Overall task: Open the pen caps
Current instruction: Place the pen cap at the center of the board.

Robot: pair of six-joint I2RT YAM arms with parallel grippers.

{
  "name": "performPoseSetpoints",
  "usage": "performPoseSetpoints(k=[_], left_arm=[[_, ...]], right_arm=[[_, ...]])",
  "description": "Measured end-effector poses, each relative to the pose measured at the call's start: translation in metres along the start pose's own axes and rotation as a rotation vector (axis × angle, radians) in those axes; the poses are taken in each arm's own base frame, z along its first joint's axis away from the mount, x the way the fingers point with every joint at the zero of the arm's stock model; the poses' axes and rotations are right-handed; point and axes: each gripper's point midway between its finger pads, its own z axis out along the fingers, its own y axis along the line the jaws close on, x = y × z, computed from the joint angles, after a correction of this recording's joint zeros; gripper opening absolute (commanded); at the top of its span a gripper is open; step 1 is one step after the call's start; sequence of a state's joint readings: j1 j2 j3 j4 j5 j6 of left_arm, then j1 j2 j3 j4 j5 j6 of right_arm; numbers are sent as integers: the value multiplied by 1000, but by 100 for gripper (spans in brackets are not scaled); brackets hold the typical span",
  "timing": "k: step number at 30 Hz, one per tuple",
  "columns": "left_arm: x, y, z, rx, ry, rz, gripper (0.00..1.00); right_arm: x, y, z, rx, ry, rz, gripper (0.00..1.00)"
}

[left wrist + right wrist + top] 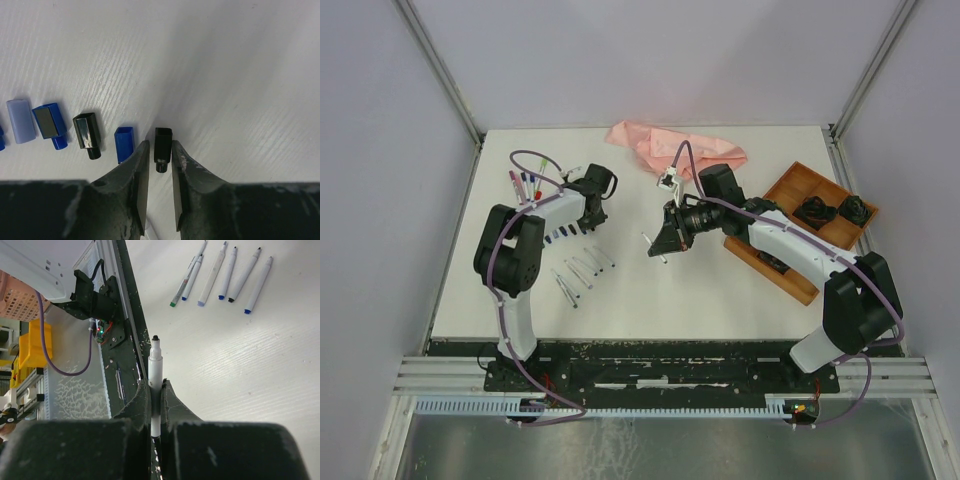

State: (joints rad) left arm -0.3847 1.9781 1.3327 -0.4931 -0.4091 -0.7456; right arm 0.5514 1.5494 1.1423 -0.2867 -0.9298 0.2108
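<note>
Item count
I count five caps (87, 132) in full view, two black, two blue, one pale, plus one cut off; six uncapped pens (228, 271) lying on the counter (260, 370), one more pen (155, 365) in the right hand (155, 390); one pink cloth (670, 150); one wooden tray (788, 190).

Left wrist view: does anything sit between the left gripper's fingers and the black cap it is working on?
Nothing visible does. The black cap lies on the table, right between the fingers of the left gripper. Its nearest neighbour, a blue cap, sits outside one finger, not in the gap.
</note>
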Motion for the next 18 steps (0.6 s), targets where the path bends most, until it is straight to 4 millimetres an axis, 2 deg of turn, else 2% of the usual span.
performPoseSetpoints(k=[12,16,18], left_arm=[[0,0,-2,-1,4,2,36],[-5,-2,-12,26,1,7,36],[-13,-4,-23,55,-18,5,36]], right_arm=[[0,-1,-1,3,-2,-1,0],[-1,-3,-1,13,-4,-7,0],[-1,-5,0,21,-4,-14,1]])
